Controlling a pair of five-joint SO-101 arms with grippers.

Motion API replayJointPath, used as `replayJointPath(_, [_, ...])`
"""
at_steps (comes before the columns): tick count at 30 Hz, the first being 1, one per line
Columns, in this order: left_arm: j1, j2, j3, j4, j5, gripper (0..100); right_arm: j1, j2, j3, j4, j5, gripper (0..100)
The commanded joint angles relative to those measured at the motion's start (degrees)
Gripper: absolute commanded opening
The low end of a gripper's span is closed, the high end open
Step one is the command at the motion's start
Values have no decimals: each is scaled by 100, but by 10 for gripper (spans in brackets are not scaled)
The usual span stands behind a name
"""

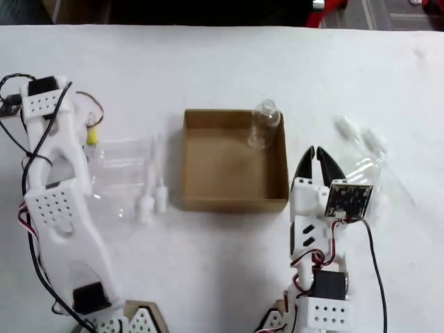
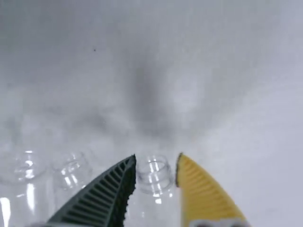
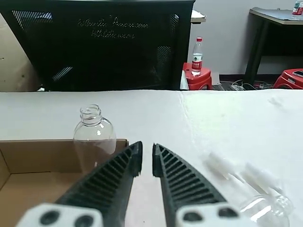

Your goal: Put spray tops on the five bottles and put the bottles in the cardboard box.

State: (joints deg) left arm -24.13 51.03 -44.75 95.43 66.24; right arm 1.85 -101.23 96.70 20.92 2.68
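The left jaws stood spread astride a bottle neck [image 2: 153,174] on the desk [image 2: 199,56]. The right jaws, slightly parted, held nothing beside the cardboard box [image 1: 236,203], which had an upright bottle [image 1: 263,123] in its corner.

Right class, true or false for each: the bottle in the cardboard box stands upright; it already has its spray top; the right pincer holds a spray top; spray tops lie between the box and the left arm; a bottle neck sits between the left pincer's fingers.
1. The bottle in the cardboard box stands upright. True.
2. That bottle already has its spray top. False: its neck is bare and open.
3. The right pincer holds a spray top. False: it is open with nothing between its fingers, beside the box.
4. Spray tops lie on the table between the box and the left arm. True.
5. A bottle neck sits between the left pincer's fingers. True.
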Motion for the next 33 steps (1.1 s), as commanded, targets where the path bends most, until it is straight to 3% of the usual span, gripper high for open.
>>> replayJointPath(1, [75,-48,0,-220,18,40,-4,40,18,22,70,29])
replayJointPath(11, [75,-163,-105,-158,18,27,-4,40,18,22,70,29])
replayJointPath(16, [101,-435,-1002,360,-352,21,-4,40,18,22,70,29])
replayJointPath(20, [110,-629,-2057,668,-1073,21,4,40,18,22,70,29])
replayJointPath(23, [119,-848,-2629,677,-2031,21,13,40,18,22,70,29])
replayJointPath(29, [549,-1525,-2840,686,-3833,21,13,40,18,13,70,29])
replayJointPath(33, [1007,-2193,-2804,712,-3947,21,13,40,18,13,70,29])
